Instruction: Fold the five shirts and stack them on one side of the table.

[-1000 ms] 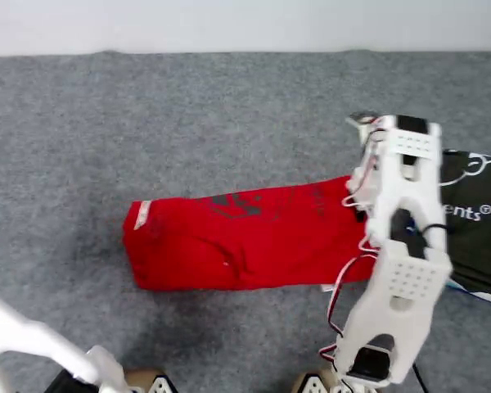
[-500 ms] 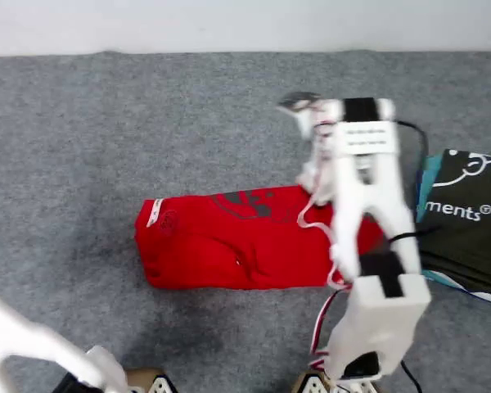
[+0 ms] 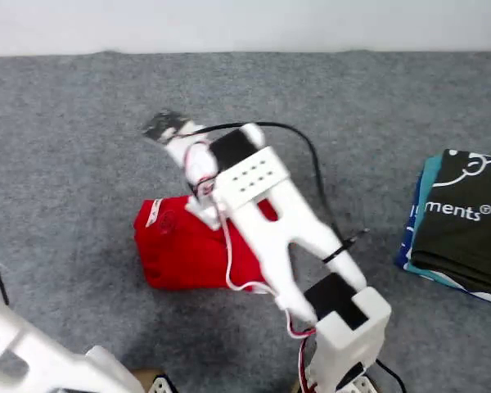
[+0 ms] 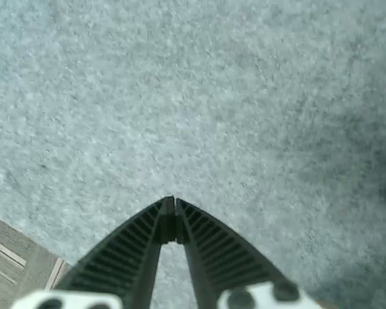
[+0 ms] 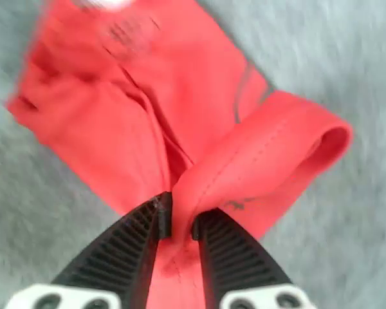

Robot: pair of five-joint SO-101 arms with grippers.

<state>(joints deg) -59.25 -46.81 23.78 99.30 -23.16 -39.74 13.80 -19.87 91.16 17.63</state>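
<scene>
**Step in hand.** The right gripper point(image 5: 177, 215) pinches a doubled hem of the red cotton shirt point(image 5: 109, 109) between its black ribbed fingers point(image 5: 132, 241). The lifted cloth forms a loop beyond the fingertips. In the high view the right arm point(image 3: 262, 213) reaches from the lower centre of the frame towards the middle. There the red shirt point(image 3: 176, 246) lies as a short, thick bundle on the grey carpeted table top point(image 3: 82, 123), with a white neck label point(image 3: 152, 214) at its left end. Judged from this, the long folded strip is being doubled end over end, and the fold is not yet laid flat.

**Next move.** The held hem probably has to be lowered onto the label end, edges matched, before the fingers let go. A release too high could let the loop spring open.

**Left gripper.** The left gripper point(image 4: 174, 219) hangs above bare grey carpet with its fingers pressed together on nothing. Its arm point(image 3: 16, 356) sits in the lower left corner of the high view.

**Holding places.** The collecting place is the stack of folded shirts point(image 3: 454, 221) at the right edge. It lies well apart from the red shirt. A black shirt with white print lies on top, and teal and blue layers show beneath it. The red shirt would presumably go on top.
</scene>
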